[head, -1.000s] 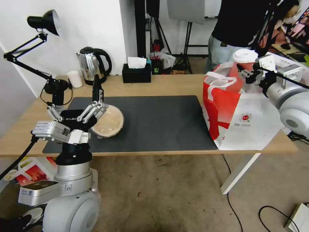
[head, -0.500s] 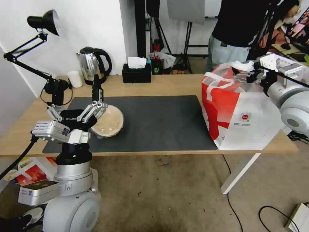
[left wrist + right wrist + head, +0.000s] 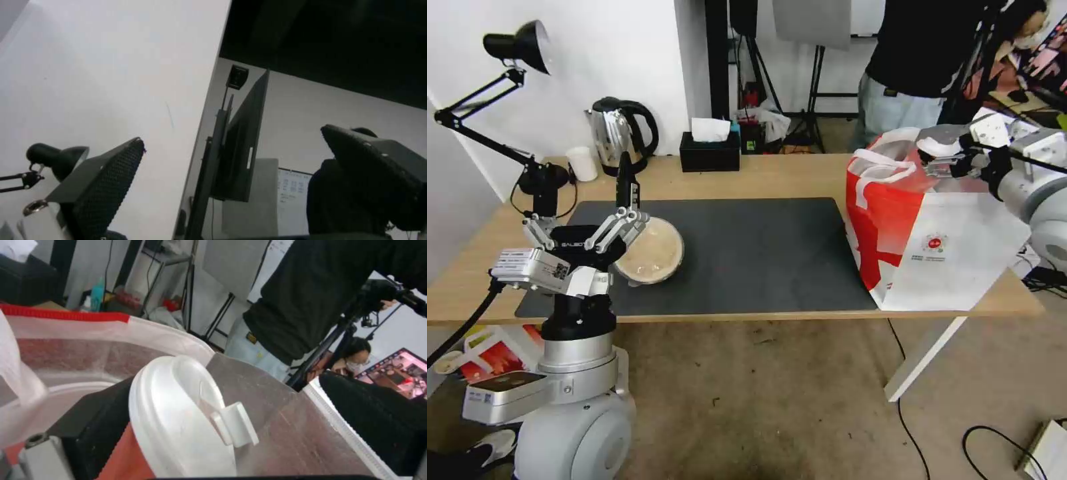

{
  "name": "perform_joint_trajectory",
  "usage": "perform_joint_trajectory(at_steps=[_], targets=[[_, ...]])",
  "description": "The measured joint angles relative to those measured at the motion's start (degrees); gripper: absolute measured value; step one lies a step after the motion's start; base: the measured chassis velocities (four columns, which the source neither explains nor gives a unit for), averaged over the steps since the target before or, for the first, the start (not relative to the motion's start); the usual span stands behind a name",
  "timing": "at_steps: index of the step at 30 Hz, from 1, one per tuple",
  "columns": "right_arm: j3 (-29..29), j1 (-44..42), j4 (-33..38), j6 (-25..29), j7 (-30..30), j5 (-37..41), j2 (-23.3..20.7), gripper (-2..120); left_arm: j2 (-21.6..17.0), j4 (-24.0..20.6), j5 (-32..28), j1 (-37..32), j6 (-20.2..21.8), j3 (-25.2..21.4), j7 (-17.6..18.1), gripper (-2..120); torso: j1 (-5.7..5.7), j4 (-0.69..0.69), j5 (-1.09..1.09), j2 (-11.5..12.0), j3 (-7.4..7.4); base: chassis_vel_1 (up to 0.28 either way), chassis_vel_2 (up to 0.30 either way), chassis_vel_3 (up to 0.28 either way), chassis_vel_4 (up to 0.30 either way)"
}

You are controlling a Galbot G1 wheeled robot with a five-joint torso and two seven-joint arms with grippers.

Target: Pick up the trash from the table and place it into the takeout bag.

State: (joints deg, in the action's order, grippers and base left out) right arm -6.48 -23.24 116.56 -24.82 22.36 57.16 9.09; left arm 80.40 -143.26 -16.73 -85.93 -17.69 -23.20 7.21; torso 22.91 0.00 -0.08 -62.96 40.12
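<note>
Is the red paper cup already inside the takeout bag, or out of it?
Partly in: the right gripper is open around the red paper cup in the takeout bag mouth, its white lid level with the rim.

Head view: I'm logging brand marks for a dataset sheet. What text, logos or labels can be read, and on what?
"GALBOT": white letters on the left gripper, on its black housing.
Round red logo with small print below, on the takeout bag: too small to read.
Square code label on the left arm's grey wrist block: not readable.
</note>
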Motion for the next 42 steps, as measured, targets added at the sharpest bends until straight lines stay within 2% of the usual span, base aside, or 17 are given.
perform_joint_trajectory(at_steps=[9, 13, 21, 36, 42], targets=[[0.55, 0.27, 0.39, -0.39, -2.35, 3.15, -1.18, 100, -0.24, 0.02, -0.05, 0.01, 0.03, -0.05, 0.03, 100, 0.0, 0.0, 0.01, 0.0, 0.0, 0.0, 0.0, 0.0, 0.0], [0.73, 1.96, 0.68, -5.18, -10.45, 3.78, -4.83, 100, -0.56, 0.02, -0.21, 0.09, 0.15, -0.1, 0.06, 100, -0.01, -0.02, -0.01, 0.0, 0.0, 0.0, 0.0, 0.0, 0.0], [3.0, 2.19, 1.73, -11.32, -20.1, 3.76, -6.88, 100, -0.59, 0.02, -0.37, -0.07, 0.19, -0.14, 0.07, 100, -0.01, 0.0, -0.01, 0.0, 0.0, 0.0, 0.0, 0.0, 0.0], [4.23, 2.03, 0.36, -11.82, -21.65, 4.23, -6.4, 100, -0.46, 0.02, -0.34, -0.33, 0.18, -0.04, 0.07, 100, 0.0, -0.01, 0.0, 0.0, 0.0, 0.0, 0.0, 0.0, 0.0], [6.94, 1.44, 0.41, -7.88, -16.8, 7.58, -3.84, 100, -0.3, 0.02, -0.23, -0.37, 0.18, -0.06, 0.07, 100, 0.0, -0.01, 0.0, 0.0, 0.0, 0.0, 0.0, 0.0, 0.0]])
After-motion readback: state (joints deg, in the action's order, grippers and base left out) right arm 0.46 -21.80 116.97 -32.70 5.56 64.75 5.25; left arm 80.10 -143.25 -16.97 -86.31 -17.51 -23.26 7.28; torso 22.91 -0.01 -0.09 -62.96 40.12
